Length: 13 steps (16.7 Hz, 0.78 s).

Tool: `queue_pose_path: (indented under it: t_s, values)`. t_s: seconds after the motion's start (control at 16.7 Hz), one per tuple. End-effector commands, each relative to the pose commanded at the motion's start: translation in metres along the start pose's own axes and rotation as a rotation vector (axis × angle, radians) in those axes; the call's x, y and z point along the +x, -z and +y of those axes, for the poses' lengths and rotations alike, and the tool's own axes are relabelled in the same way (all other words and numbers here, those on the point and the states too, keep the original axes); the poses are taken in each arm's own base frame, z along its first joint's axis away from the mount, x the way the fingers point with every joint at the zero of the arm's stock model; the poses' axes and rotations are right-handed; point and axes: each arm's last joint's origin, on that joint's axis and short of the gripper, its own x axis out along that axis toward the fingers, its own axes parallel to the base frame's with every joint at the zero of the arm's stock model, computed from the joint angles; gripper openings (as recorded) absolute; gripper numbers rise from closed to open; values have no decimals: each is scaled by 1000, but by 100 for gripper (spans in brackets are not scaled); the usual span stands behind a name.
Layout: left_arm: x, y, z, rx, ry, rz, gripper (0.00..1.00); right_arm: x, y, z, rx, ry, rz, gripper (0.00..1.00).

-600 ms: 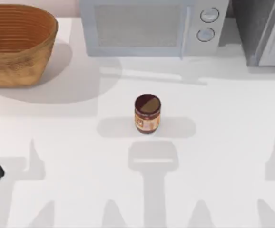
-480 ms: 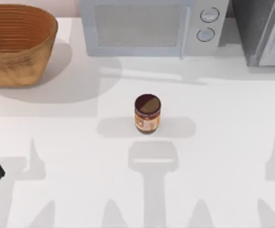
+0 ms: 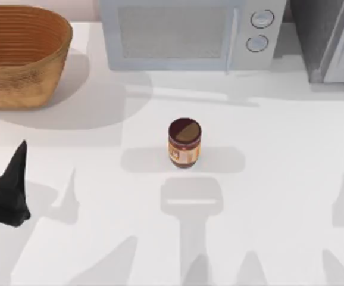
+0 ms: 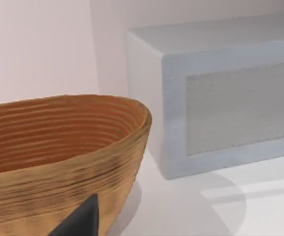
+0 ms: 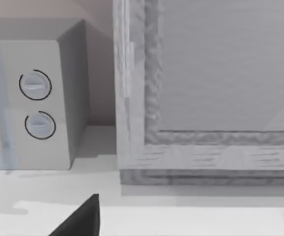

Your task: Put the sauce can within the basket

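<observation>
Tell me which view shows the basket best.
The left wrist view: the basket is close, with its ribbed interior, rim and woven side plain. The top view shows the basket at the table's far left corner, cut off by the edge. The right wrist view faces the grey cabinet.

Left gripper (image 3: 8, 190) poised low over the worktop (image 3: 267, 179), below the basket (image 3: 23, 53) in the top view, one dark finger pointing toward it.

No readable text anywhere; red print on the sauce can (image 3: 184, 143) label too small to make out, microwave (image 3: 187, 33) dials unmarked.
</observation>
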Motion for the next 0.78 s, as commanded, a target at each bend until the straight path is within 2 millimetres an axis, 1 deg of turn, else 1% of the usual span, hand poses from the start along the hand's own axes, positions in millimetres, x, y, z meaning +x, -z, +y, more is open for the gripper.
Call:
queue_pose_path:
  t_s: [0.18,0.3,0.42,0.6,0.78]
  values:
    - [23,-18,1,30,125,-1,100,0,0,0,0,0,0,100]
    - [46,-28,4,43,204,-2,100,0,0,0,0,0,0,100]
    - [73,-33,7,50,282,-9,100,0,0,0,0,0,0,100]
    - [120,-32,13,47,398,-28,100,0,0,0,0,0,0,100]
    - [167,-16,19,32,509,-51,100,0,0,0,0,0,0,100]
